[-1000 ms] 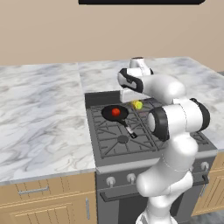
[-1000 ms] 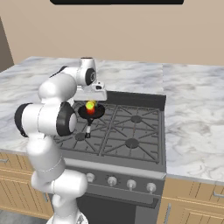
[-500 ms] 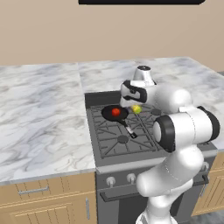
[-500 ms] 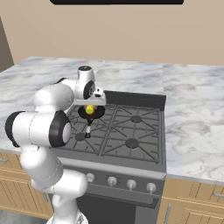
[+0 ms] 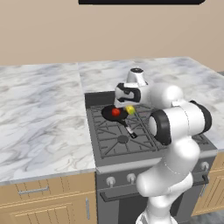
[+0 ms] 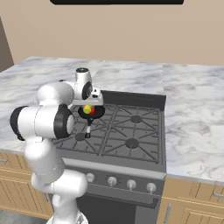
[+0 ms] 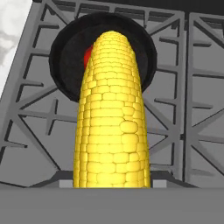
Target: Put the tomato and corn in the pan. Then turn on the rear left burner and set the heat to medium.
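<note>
Step in hand: I judged I was carrying the corn (image 7: 113, 118) to the pan (image 5: 113, 114); the tomato (image 5: 115, 112) already lay inside it, so the burner step was not yet due.
Gripper: my gripper (image 5: 130, 108) was closed on the corn, the cob running straight out ahead of the hand; in the hand view it covered the fingertips, so I could not read their spacing.
Corn: held above the stove (image 6: 131, 131), just at the pan's near edge.
Pan: below and ahead of the gripper, on the rear left burner's grate.
Next move: I reckoned it called for easing forward over the pan's middle, lowering, then letting go.
Hand view: showed the cob's tip overlapping the pan and hiding most of the tomato.
Base views: showed the pan's handle (image 5: 129, 130) and the knobs (image 6: 112, 180), below the gripper on the stove front.
</note>
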